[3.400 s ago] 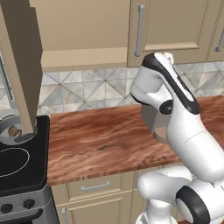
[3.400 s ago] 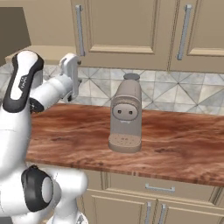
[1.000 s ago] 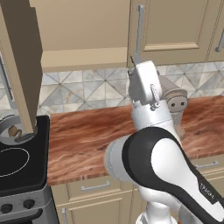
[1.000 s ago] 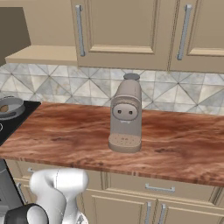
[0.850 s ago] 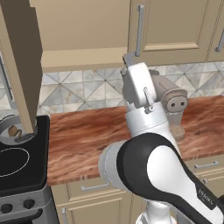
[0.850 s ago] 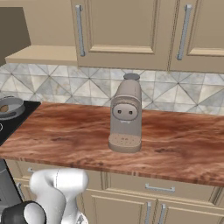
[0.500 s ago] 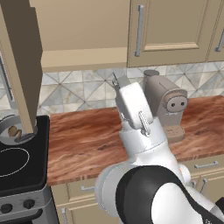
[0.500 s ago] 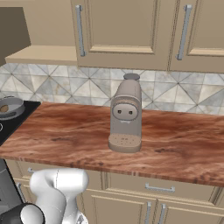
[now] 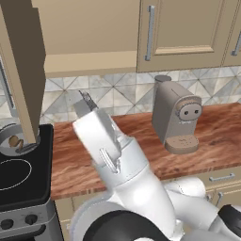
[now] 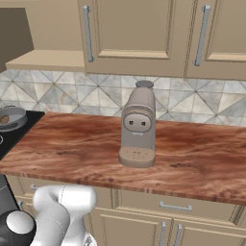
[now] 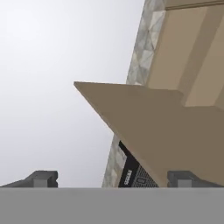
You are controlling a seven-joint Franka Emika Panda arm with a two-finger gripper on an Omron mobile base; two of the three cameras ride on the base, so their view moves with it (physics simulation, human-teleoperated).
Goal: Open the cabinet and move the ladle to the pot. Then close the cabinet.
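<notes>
Spreading wide, gripper [image 11: 111,179] empty — ladle [image 9: 15,141] in pot [image 9: 10,137], no legible writing

Even, bright rendered light with no glare. No shadow lies under the tan wall cabinet [image 9: 89,61] across the grey patterned tile backsplash [image 10: 62,96], and the tall grey coffee machine [image 10: 138,130] casts none on the reddish wood counter [image 10: 192,163]. The hand view is pale, perhaps slightly soft.

Cabinet [image 9: 23,70] door open — ladle [image 9: 15,141] inside pot [image 9: 10,132].
</notes>
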